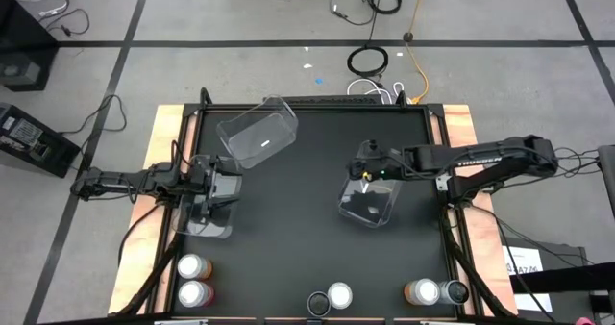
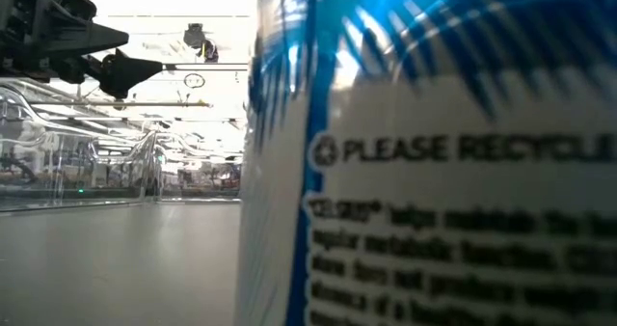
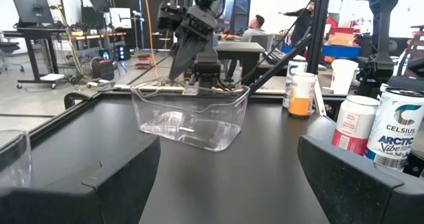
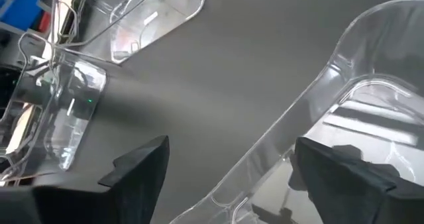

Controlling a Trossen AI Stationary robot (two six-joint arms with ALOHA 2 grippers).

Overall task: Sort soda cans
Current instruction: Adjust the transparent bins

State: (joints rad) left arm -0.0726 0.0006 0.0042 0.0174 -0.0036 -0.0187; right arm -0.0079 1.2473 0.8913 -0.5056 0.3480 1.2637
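Six soda cans with silver tops stand in pairs along the table's near edge: left (image 1: 192, 279), centre (image 1: 332, 296) and right (image 1: 434, 291). Some also show in the left wrist view (image 3: 377, 128), and one fills the low view (image 2: 434, 172). My right gripper (image 1: 365, 176) is open at the left rim of a clear bin (image 1: 370, 208). One finger (image 4: 351, 174) is inside the wall and one finger (image 4: 139, 171) is outside. My left gripper (image 1: 219, 186) is open and empty at the table's left, just above a second clear bin (image 1: 205, 219). My right gripper comes down from above onto the clear bin's left wall (image 4: 265, 154), which runs between its open fingers. I cannot tell whether either finger touches it. The bin stands on the table.
A third clear bin (image 1: 258, 136) lies tilted at the far left of the table. The dark mat between the bins and the row of cans is bare. Wooden rails (image 1: 471, 171) edge the table. People and desks show beyond the table in the left wrist view.
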